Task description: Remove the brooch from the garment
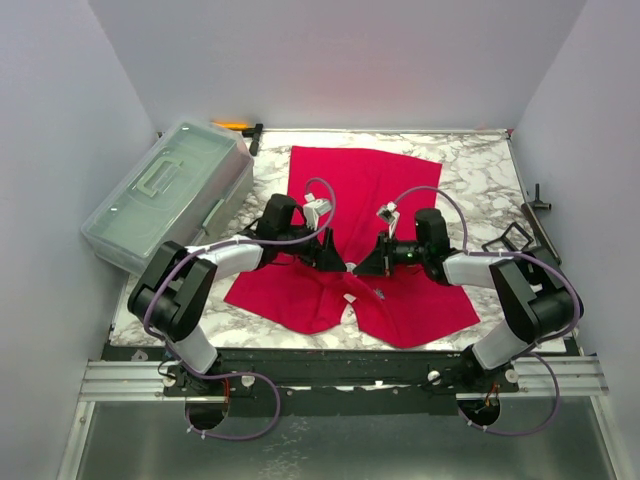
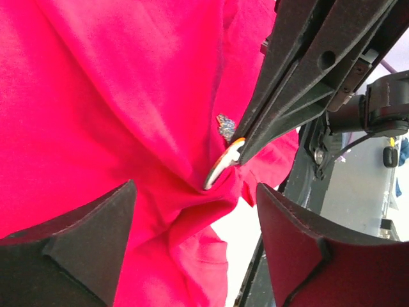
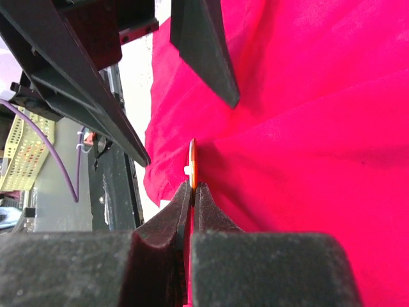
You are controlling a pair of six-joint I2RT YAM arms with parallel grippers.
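I note the marble tabletop (image 1: 470,170) carrying the red T-shirt (image 1: 350,180), spread out, its near part bunched between both arms. Left hand (image 1: 334,262): fingers wide apart, holding nothing, straddling a pucker of cloth. Right hand (image 3: 193,189): fingers pinched tight on the brooch (image 3: 193,160), which sits edge-on against the gathered cloth in the shirt's near half.

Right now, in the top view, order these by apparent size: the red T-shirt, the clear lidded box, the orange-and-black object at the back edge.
Largest: red T-shirt.
Then: clear lidded box, clearly smaller.
Smallest: orange-and-black object, by far.
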